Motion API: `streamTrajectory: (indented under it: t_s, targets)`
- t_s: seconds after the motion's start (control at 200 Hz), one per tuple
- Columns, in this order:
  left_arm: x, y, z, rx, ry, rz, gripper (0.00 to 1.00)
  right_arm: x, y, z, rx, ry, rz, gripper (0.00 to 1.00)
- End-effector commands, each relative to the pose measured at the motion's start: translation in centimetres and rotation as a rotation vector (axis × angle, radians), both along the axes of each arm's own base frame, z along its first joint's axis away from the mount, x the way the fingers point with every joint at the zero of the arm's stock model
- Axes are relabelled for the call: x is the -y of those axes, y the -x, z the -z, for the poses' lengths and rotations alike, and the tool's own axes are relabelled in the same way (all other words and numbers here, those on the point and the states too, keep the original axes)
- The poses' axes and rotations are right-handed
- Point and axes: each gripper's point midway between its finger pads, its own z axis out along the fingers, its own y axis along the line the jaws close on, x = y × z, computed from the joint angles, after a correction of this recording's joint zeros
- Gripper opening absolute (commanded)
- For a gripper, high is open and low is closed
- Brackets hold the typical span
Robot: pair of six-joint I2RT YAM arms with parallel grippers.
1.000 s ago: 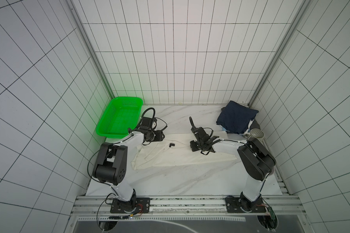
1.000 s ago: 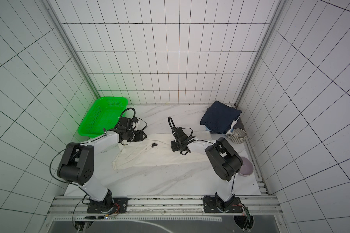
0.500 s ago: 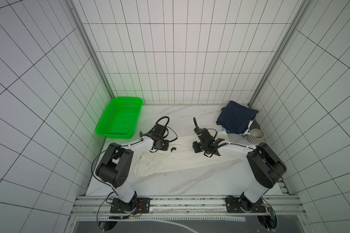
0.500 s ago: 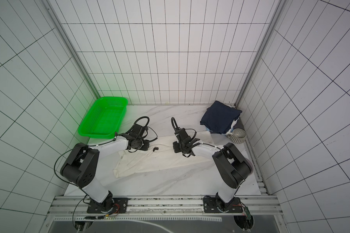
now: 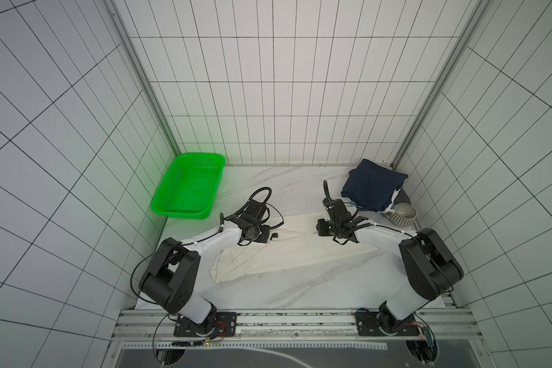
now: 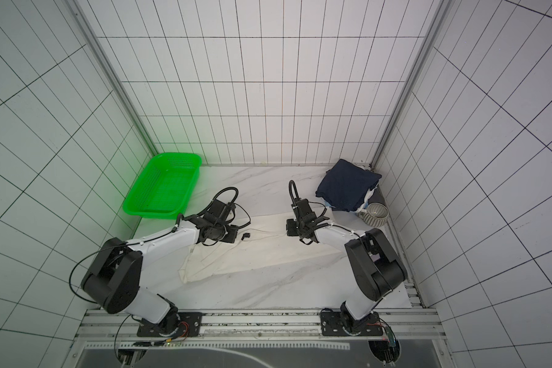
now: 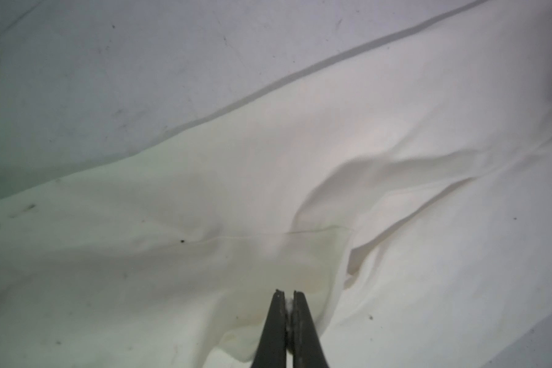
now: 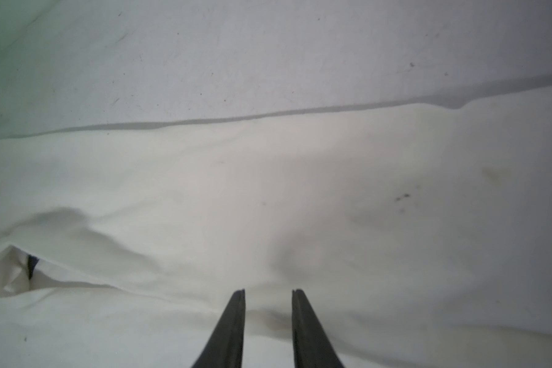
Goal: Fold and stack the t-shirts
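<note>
Marble tabletop [image 5: 300, 286] within white-tiled walls [image 5: 284, 95]; left fingers [image 7: 274, 328] pinch cream shirt [image 7: 268, 175], right fingers [image 8: 233, 325] stand parted.

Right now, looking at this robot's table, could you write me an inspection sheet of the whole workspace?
Surface: white marble table, bare at the near edge.
Job's things: cream-white t-shirt lies spread and creased between the arms; folded navy t-shirt tops a stack in the far right corner.
Clutter: green basket, empty, far left; ribbed bowl beside the stack.
Hands: left hand shut, pinching a sliver of the cream-white t-shirt; right hand open over the same shirt.
Cables: black cable loops arch over each wrist.
Surroundings: white tiled walls on three sides; metal rail under the arm bases.
</note>
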Motion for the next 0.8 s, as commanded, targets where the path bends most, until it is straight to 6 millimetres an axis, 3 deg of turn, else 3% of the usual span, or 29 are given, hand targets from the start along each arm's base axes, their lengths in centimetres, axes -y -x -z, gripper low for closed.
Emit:
streamTrajectory:
  t_s: [0.0, 0.075, 0.145, 0.22, 0.285, 0.385, 0.47, 0.555, 0.64, 0.795]
  targets:
    - [1.2, 1.6, -1.5, -0.022, 0.021, 0.03, 0.0, 0.9, 1.3, 0.2, -0.045, -0.021, 0.015, 0.29]
    - [2.1, 3.1, -1.4, -0.048, 0.032, 0.056, 0.0, 0.7, 1.2, 0.0, -0.043, -0.027, 0.007, 0.29]
    - [2.8, 4.3, -1.3, -0.067, 0.045, 0.075, 0.1, 0.8, 1.0, 0.0, -0.047, -0.021, 0.01, 0.29]
    - [4.0, 5.5, -1.5, -0.098, 0.1, 0.097, 0.11, 1.0, 0.9, 0.1, -0.048, -0.011, 0.014, 0.29]
    - [4.9, 6.4, -1.7, -0.113, 0.133, 0.118, 0.19, 1.1, 0.7, 0.1, -0.05, -0.007, 0.016, 0.29]
    - [5.4, 8.1, -1.7, -0.135, 0.168, 0.151, 0.23, 1.1, 0.7, 0.0, -0.048, -0.002, 0.016, 0.29]
    - [4.6, 8.6, -1.8, -0.116, 0.18, 0.134, 0.32, 1.3, 0.5, -0.3, -0.039, 0.001, 0.023, 0.29]
    - [3.6, 7.8, -2.4, -0.074, 0.172, 0.096, 0.35, 0.9, 0.1, -0.9, -0.03, -0.018, 0.022, 0.29]
    - [1.8, 5.5, -2.7, -0.032, 0.154, 0.012, 0.39, -0.6, -0.7, -2.1, -0.001, -0.057, -0.007, 0.29]
    - [-1.2, 1.6, -0.9, -0.033, 0.186, -0.124, 0.37, -3.1, -2.7, -4.3, 0.073, -0.056, -0.04, 0.3]
